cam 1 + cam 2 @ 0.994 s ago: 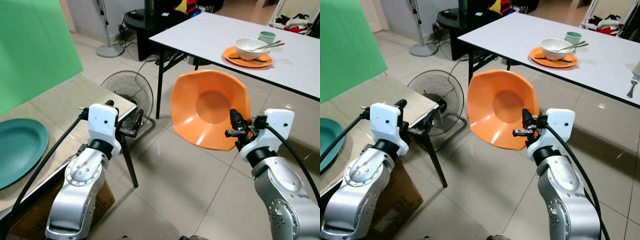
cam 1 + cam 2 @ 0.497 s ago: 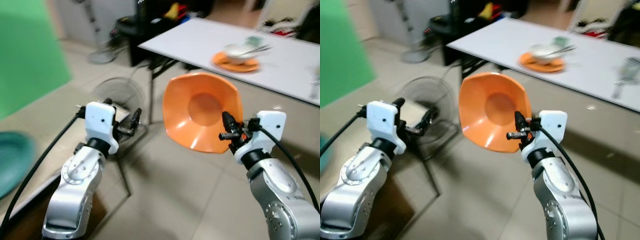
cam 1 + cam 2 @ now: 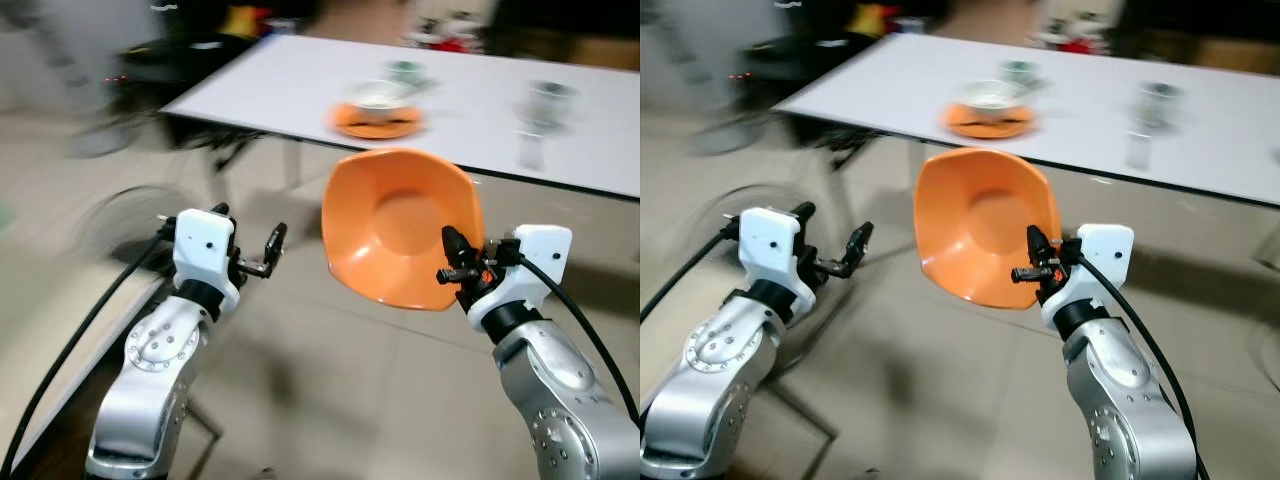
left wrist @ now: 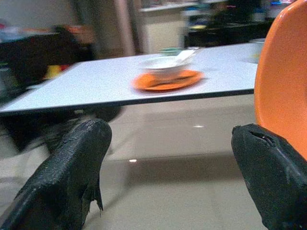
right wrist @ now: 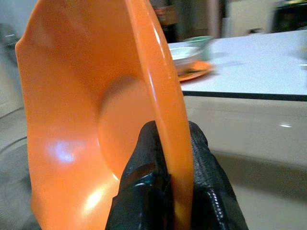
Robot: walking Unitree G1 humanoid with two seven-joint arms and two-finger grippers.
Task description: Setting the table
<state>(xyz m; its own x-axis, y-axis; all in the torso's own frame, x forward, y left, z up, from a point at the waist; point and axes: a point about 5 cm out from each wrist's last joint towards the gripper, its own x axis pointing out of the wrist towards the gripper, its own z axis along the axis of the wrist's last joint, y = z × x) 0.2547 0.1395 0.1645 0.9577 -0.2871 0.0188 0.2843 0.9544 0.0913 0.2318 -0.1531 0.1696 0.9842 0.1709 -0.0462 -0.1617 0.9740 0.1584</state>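
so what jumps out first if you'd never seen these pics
The big orange bowl, held on edge in mid-air, its rim pinched by the right hand. Behind it, the white table carries an orange plate with a white bowl on it. The left hand is open and holds nothing.

A glossy orange plate (image 3: 400,225) with a deep round well and wavy rim stands on edge in the air, its hollow face turned toward the camera. The right claw (image 3: 452,262) pinches its lower right rim. It hangs nearer than the white bench (image 3: 300,85).
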